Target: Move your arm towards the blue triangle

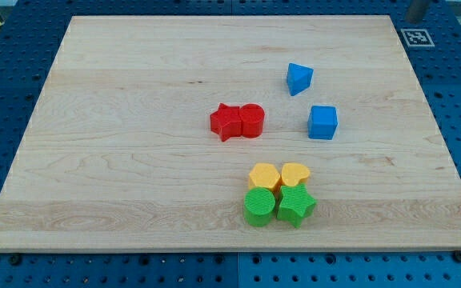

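Dark rod and my tip are in view, near the top right corner, so the tip stands low over the table there, and the blue triangle (298,78) lies upper right of centre, above the blue cube (322,122), so approach from open board, clear of the cube.

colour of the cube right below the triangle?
Blue: the blue cube matches the blue triangle. Camera view, the only one, shows it.

blue triangle (298,78) above blue cube (322,122)
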Available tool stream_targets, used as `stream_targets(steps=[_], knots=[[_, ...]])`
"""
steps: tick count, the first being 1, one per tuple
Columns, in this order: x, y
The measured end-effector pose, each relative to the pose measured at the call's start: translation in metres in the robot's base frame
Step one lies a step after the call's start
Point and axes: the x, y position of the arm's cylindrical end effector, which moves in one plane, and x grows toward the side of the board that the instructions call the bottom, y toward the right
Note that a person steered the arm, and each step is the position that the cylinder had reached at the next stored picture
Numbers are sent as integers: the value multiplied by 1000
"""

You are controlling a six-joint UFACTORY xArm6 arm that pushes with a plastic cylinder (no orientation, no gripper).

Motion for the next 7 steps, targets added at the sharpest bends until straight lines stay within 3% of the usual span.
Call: stream_targets(steps=[7], knots=[[-2,0]])
